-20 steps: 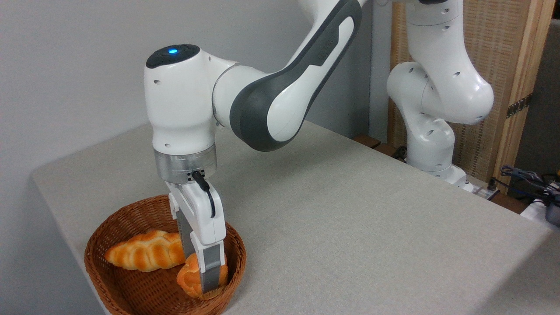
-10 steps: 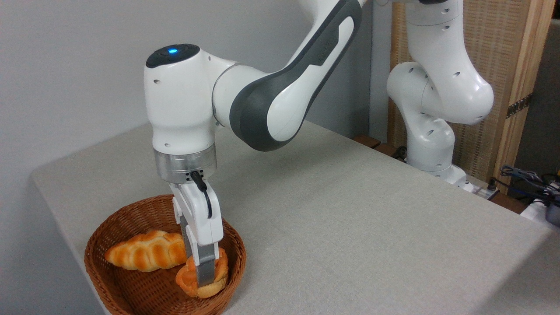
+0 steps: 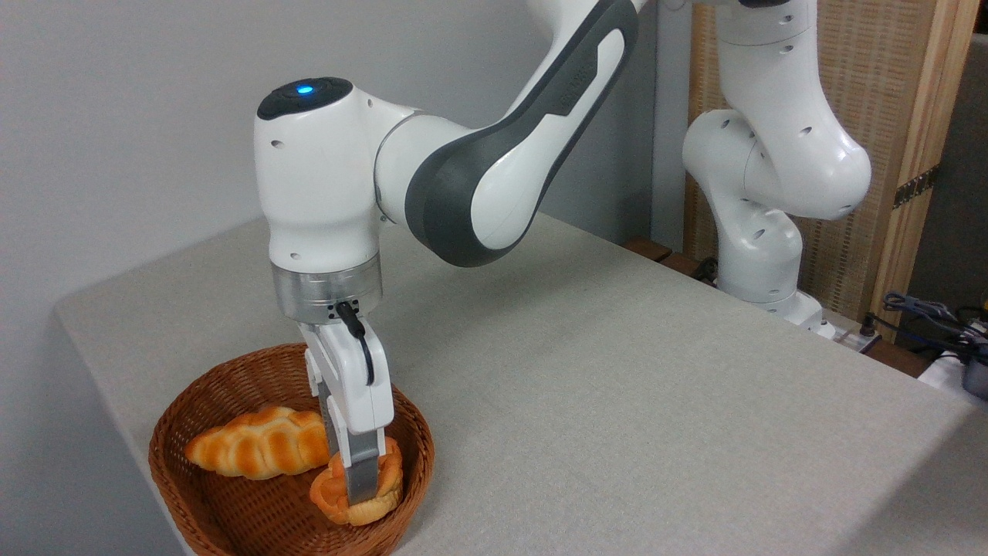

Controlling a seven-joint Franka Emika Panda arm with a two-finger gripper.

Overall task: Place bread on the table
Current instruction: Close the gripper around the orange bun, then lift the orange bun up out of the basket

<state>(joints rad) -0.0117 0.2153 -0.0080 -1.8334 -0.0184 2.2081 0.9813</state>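
Note:
The bread (image 3: 336,494), a small orange-golden bun, is inside the brown wicker basket (image 3: 193,409) at the lower left. My gripper (image 3: 356,485) points straight down and is closing on the bun, one grey finger crossing its front. The bun rests on the basket floor, still below the rim. The table (image 3: 617,401) is a light grey-beige surface stretching to the right of the basket.
A longer braided golden loaf (image 3: 255,452) lies in the basket just left of the bun. The arm's white base (image 3: 760,255) stands at the table's far right edge. Cables and a wooden panel are behind it.
The gripper was open earlier and is now closing on the bun. Since then the bun has not risen.

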